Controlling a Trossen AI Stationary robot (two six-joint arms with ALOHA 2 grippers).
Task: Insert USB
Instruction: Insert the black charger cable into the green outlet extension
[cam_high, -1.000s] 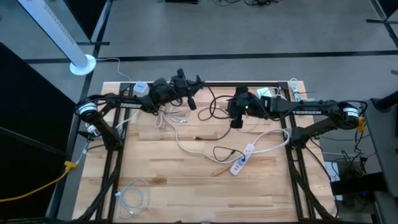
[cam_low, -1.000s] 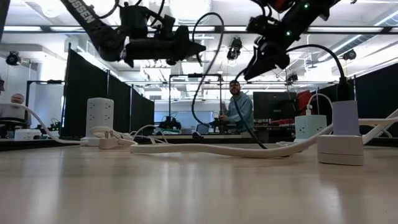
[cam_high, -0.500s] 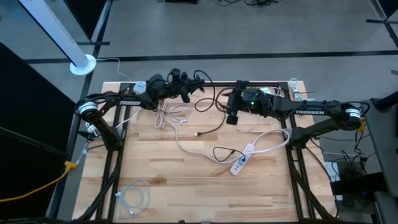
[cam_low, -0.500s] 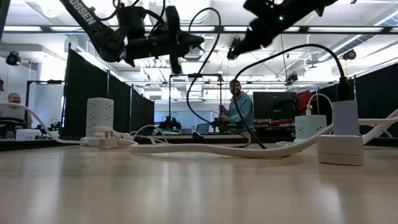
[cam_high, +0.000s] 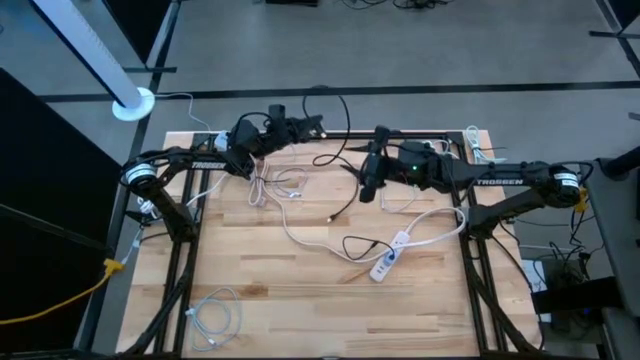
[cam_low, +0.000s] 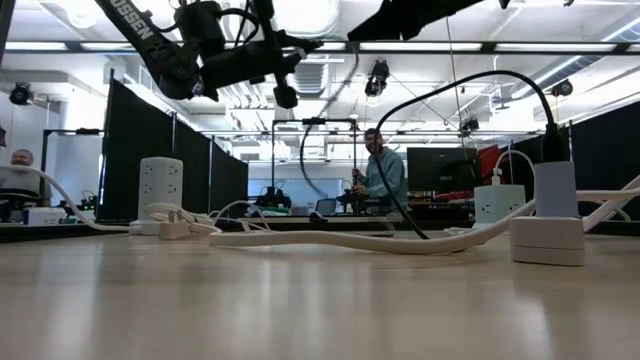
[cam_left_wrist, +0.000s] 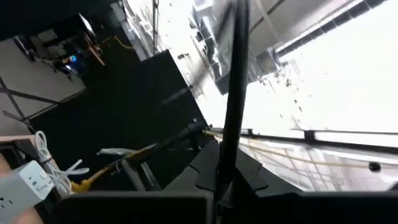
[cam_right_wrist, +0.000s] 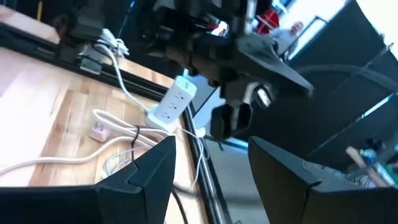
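Note:
My left gripper (cam_high: 308, 127) is raised over the table's far edge, shut on a thin black cable (cam_high: 352, 180). The cable loops out past the far edge, comes back and drops to its plug end (cam_high: 330, 215), which rests on the wood. My right gripper (cam_high: 366, 190) hovers to the right of that cable, open, with nothing between its fingers (cam_right_wrist: 211, 162). A white power strip (cam_high: 392, 255) lies flat near the table's middle right. My left gripper pinches the black cable (cam_left_wrist: 231, 106) between its two fingers, somewhere along its length. The cable runs straight out from between the fingertips. The fingers slant up, away from the table's left side. The held stretch is lifted clear, and the rest hangs slack.
White cords (cam_high: 280, 185) lie tangled below my left gripper, and another white cable (cam_high: 215, 315) is coiled near the front left corner. A white outlet block (cam_right_wrist: 174, 99) sits at the far left corner. A person (cam_low: 380, 180) sits in the room behind.
My left gripper has rolled about its own pointing line and risen a little, swinging the cable's loop out beyond the table's far edge. My right gripper has risen, tipped up toward level and shifted slightly toward the table's left, staying open.

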